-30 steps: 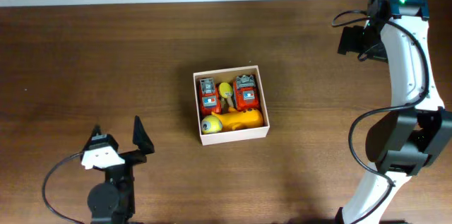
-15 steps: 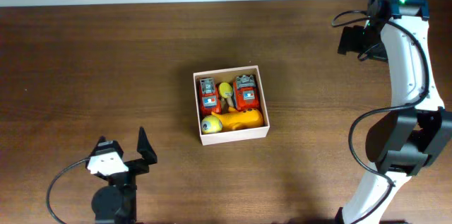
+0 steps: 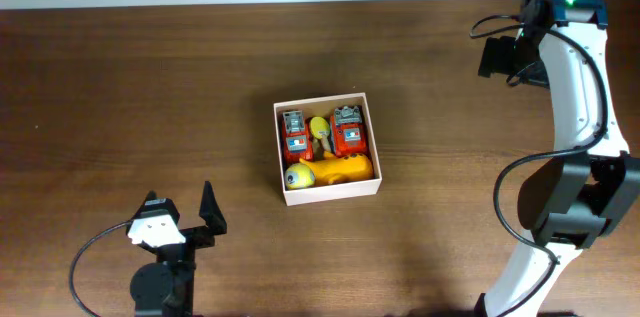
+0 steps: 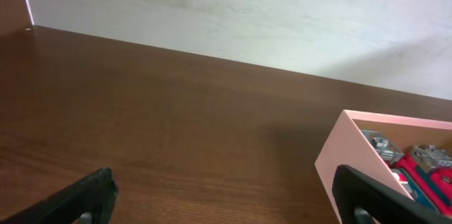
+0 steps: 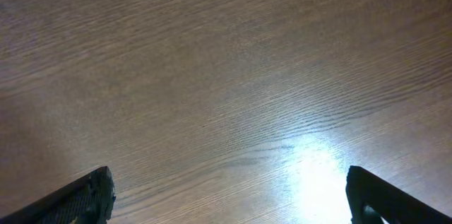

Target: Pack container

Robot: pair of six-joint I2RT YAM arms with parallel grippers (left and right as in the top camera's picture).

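Container: the container (image 3: 335,190) sits at the centre of the overhead frame on the table (image 3: 150,77), lid-less and upright.
Contents: two red toys (image 3: 293,135) (image 3: 347,132) side by side in its upper half, a small yellow piece (image 3: 319,127) between them, and a long yellow-orange toy (image 3: 335,169) lying along its lower wall.
Left gripper: the left gripper (image 3: 180,199), at lower left, has its fingers spread and holds nothing. It is well apart from the box.
Right gripper: the right gripper (image 5: 229,185), at upper right, is spread and empty over bare wood.
Step in hand: you appear to be at the end of packing, since no loose toy shows on the table.
Next move: likely none beyond parking both arms. If you find a further toy out of frame, drop it into the narrow free space without knocking the thin walls.
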